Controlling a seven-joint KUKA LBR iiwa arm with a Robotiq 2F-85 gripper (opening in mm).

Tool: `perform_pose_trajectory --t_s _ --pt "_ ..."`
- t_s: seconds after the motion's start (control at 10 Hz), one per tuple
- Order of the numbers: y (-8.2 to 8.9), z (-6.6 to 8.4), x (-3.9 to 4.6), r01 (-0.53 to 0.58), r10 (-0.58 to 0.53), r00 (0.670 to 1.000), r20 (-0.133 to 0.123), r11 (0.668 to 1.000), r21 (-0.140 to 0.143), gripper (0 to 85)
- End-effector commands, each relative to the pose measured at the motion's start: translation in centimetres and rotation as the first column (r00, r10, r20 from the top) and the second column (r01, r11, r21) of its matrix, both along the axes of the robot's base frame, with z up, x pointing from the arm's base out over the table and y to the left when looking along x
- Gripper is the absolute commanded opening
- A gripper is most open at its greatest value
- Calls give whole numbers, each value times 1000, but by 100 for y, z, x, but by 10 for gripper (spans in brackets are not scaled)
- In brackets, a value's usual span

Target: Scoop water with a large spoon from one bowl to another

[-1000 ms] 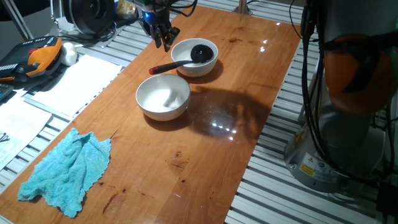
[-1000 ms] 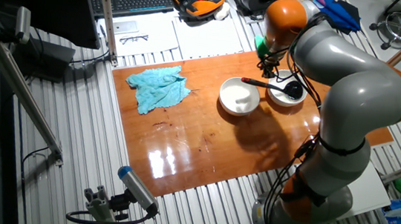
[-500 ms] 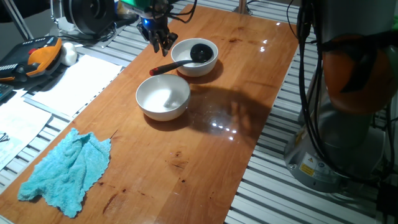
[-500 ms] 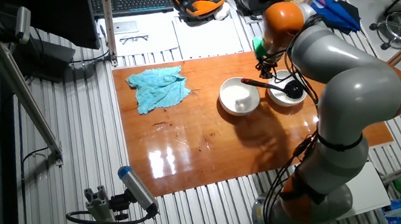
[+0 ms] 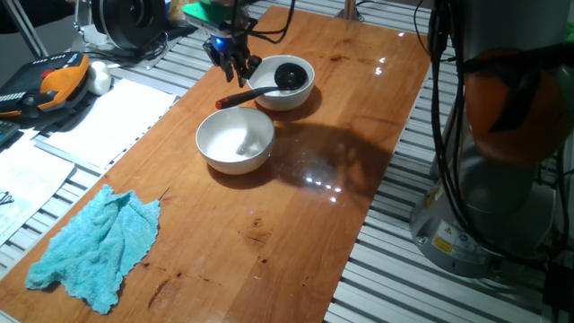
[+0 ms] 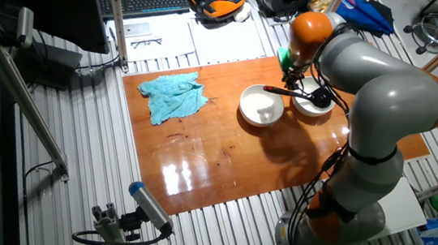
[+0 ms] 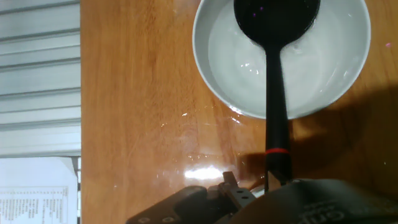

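Note:
The large spoon (image 5: 269, 87) is a black ladle. Its head rests in the far white bowl (image 5: 303, 96), and its red-ended handle sticks out over the rim toward the near white bowl (image 5: 235, 144). My gripper (image 5: 236, 66) hangs open just above the handle's outer part, touching nothing. In the hand view the ladle (image 7: 277, 93) runs straight down from the bowl (image 7: 217, 81), where clear water (image 7: 239, 59) glints, and its red band lies near my dark fingers (image 7: 193, 200). From the other side, the gripper (image 6: 293, 71) is behind the handle (image 6: 281, 89).
A crumpled teal cloth (image 5: 94, 247) lies at the near left of the wooden table (image 5: 296, 224). White papers (image 5: 108, 121) and an orange-black pendant (image 5: 54, 81) sit beyond the table's left edge. The robot's base (image 5: 502, 135) stands at the right.
The gripper has come down and slightly toward the bowl, closing in on the ladle handle. Bowls, ladle and cloth have not moved.

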State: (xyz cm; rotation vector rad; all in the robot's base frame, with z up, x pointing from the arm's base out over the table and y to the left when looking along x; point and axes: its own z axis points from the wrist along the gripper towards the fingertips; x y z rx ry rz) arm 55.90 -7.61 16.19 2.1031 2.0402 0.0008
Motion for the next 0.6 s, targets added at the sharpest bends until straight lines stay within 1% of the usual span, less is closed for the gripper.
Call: perform_pose_trajectory --t_s 0.0,0.1,0.5 --pt "-22 -42 -36 -7 7 1000 2 1000 5 340" --pt "-34 -82 -63 -14 14 1000 8 1000 5 340" --pt "-81 -156 -93 -20 20 1000 10 1000 4 340"
